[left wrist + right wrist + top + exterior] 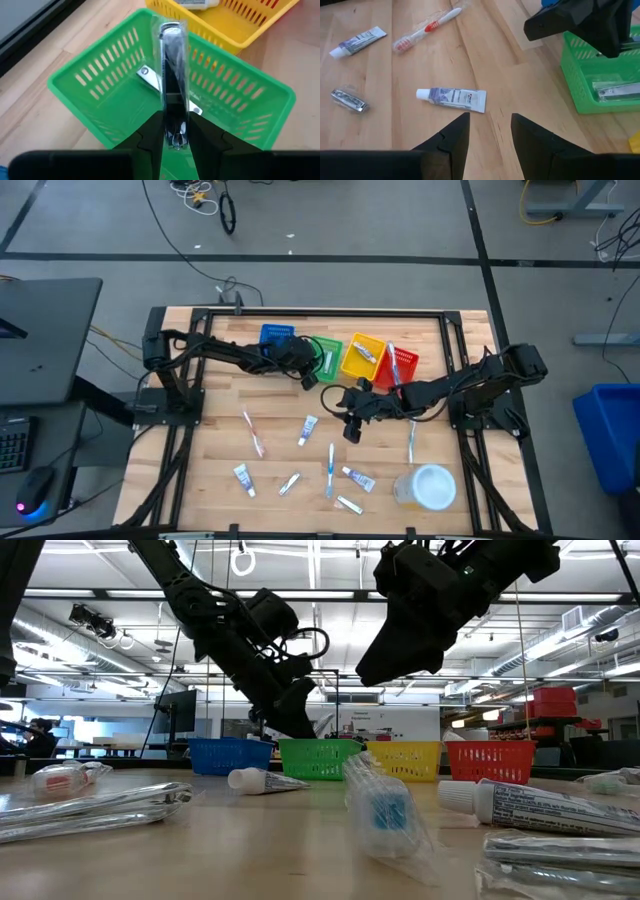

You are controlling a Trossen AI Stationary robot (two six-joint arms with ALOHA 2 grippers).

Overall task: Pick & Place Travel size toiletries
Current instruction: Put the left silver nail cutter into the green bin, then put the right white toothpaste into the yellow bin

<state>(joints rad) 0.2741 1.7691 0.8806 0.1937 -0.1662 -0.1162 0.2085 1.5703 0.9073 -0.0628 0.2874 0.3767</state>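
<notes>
left gripper (pixel 172 137) is over the green basket (pixel 90 85), fingers set narrow on a wrapped dark clipper-like item (pixel 172 75). the item's long axis runs straight out from the fingers, over the basket's floor, where a second metal clipper (pixel 150 77) already lies. judged step: release into the basket. the item sits directly above the opening, so a drop should land inside.

right gripper (pixel 490 132) hovers above bare table with its fingers spread partway and nothing between them. a small white tube (pixel 452 98) lies just ahead of the fingertips, its long axis crosswise to the reach, cap end away from the green basket. a red toothbrush (pixel 425 29) and another tube (pixel 357 41) lie farther off. the right arm is clearly the nearer one for that tube; a short descent looks sufficient.
</notes>
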